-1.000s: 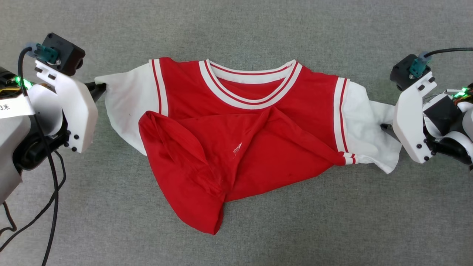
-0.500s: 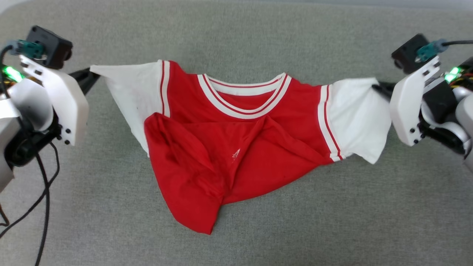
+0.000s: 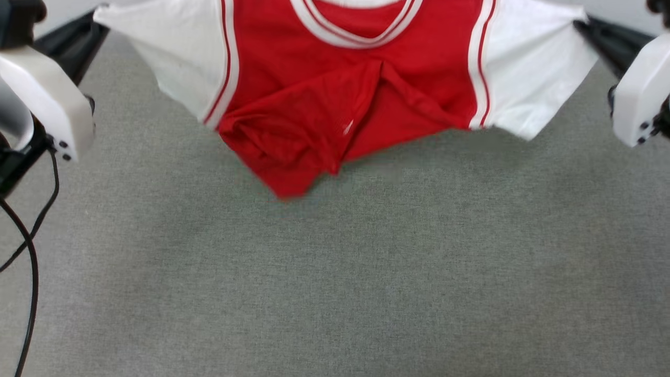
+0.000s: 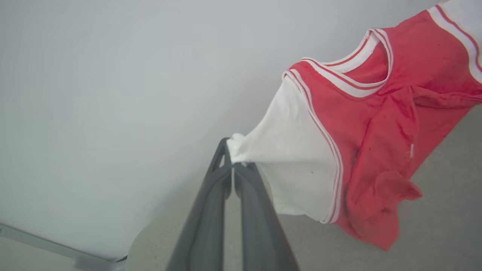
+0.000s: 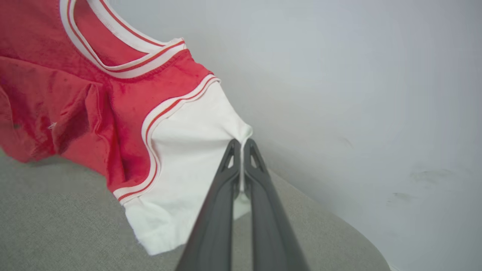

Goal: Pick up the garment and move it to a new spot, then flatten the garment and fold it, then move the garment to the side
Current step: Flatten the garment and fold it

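Okay, so the shirt [image 3: 324, 99] is hanging up off the tabletop [image 3: 335, 288] right now, stretching out sideways at the far end between the two arms. The left pincer [image 4: 230, 152] is squeezing fully closed on the tip of the white left sleeve [image 3: 172, 68], its fingers pressing together with just a pinch of cloth between them. The right pincer [image 5: 241, 146] is doing the same over on the far right, clamping tight on the edge of the white right sleeve [image 3: 528, 84]. Both sleeves are pulling out into points where they're being gripped. The striped collar [image 3: 356, 36] is sitting at the far edge, and the red body is sagging in the middle and bunching into folds. The lowest red corner is dangling toward the near side and blurring a bit, so I can't tell if it's brushing the tabletop or hanging just above it. A pale wall [image 4: 113, 94] is showing behind the shirt, and a black cable [image 3: 31, 251] is drooping on the near left.
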